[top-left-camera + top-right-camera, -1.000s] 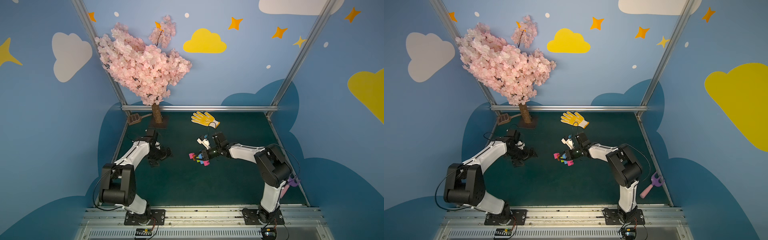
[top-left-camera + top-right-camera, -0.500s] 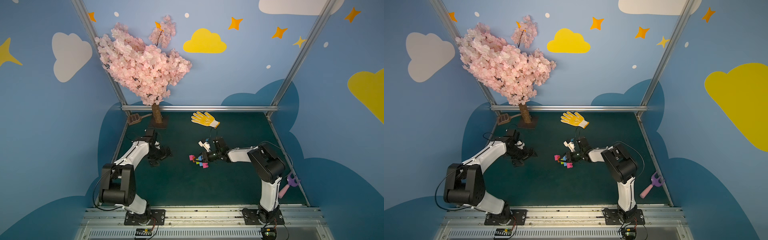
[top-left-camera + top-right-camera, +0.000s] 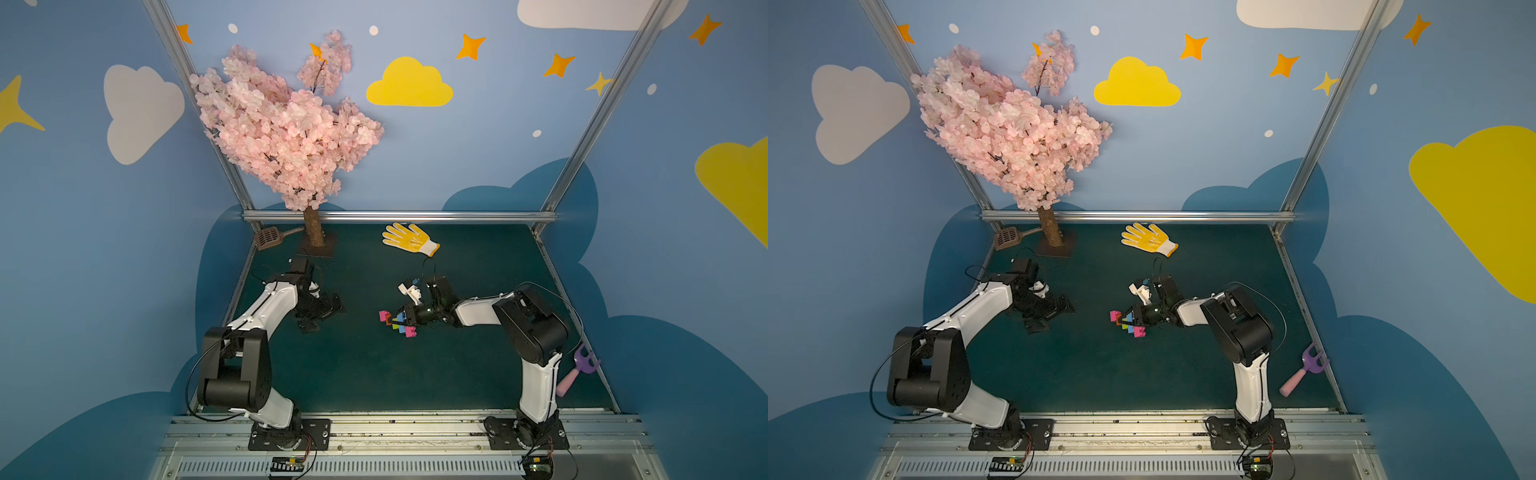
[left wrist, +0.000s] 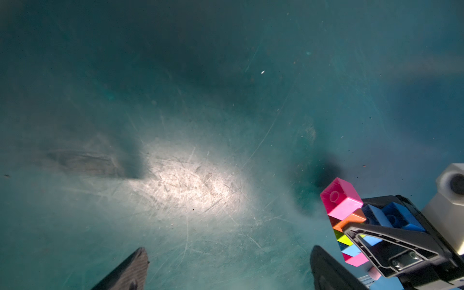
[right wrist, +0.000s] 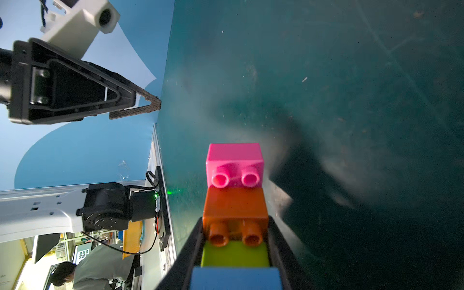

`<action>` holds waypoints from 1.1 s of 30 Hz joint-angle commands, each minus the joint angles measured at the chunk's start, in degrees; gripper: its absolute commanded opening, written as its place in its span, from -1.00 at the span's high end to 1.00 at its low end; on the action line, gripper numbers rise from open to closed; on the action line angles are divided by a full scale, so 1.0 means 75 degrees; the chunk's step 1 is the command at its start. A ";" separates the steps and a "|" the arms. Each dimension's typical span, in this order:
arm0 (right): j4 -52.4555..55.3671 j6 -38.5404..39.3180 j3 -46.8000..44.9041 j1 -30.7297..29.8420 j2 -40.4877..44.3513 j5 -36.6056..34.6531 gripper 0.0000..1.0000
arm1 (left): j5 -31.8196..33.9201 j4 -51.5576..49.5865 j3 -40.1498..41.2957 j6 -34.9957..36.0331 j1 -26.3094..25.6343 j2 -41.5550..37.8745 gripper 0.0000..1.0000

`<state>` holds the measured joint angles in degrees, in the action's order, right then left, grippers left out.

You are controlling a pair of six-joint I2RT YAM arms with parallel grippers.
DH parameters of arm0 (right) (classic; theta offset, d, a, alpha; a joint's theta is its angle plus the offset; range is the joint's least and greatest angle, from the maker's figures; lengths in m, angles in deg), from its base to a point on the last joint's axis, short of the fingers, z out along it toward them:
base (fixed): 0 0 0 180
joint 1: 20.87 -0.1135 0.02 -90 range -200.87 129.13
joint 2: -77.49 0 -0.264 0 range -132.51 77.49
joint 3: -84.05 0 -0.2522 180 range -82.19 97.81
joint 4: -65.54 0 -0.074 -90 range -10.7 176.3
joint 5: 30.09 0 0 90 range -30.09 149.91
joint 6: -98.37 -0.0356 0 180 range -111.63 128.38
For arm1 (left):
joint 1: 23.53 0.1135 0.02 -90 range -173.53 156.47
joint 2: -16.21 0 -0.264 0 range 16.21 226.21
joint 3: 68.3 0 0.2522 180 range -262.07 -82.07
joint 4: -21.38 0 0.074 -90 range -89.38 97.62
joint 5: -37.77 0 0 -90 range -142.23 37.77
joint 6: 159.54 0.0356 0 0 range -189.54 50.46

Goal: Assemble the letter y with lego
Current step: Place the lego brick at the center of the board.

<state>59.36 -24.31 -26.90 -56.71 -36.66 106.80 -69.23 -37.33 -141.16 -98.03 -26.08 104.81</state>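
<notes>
The letter y [image 3: 395,322] is a small cluster of joined lego bricks near the middle of the green mat, also seen in the second top view [image 3: 1127,323]. My right gripper [image 3: 409,316] is shut on it. In the right wrist view the jaws clamp the lime green brick [image 5: 234,254], with the orange brick [image 5: 234,206] and pink brick [image 5: 234,157] sticking out past them. A blue brick [image 5: 234,278] sits nearest the camera. Whether the cluster touches the mat is unclear. My left gripper [image 3: 326,318] stands open and empty to the left, over bare mat [image 4: 228,253].
A yellow glove [image 3: 409,239] lies at the back of the mat. The pink blossom tree [image 3: 316,232] and a brown scoop [image 3: 270,237] stand at the back left. A purple and pink toy fork [image 3: 579,370] lies by the right edge.
The right arm has shifted, bringing the held cluster slightly lower and nearer the front. The left arm has stayed still.
</notes>
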 commanded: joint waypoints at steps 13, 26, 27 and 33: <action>-0.0692 -0.0678 -0.0476 0.0155 -0.0145 -0.0160 0.33 | -0.0170 0.0011 0.0064 0.0028 0.0093 -0.0103 -1.00; -0.1002 -0.1023 -0.0935 0.0245 0.0052 -0.0447 -0.04 | -0.0173 0.0022 0.0074 0.0032 0.0115 -0.0153 -1.00; -0.1031 -0.1031 -0.0976 0.0254 0.0093 -0.0474 -0.06 | -0.0158 0.0028 0.0081 0.0028 0.0117 -0.0153 -1.00; -0.1208 -0.1204 -0.1337 0.0388 0.0396 -0.0729 -0.21 | -0.0159 0.0028 0.0092 0.0030 0.0114 -0.0158 -1.00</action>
<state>48.69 -32.55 -34.73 -54.94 -34.98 104.83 -69.84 -36.87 -140.98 -98.05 -25.44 104.81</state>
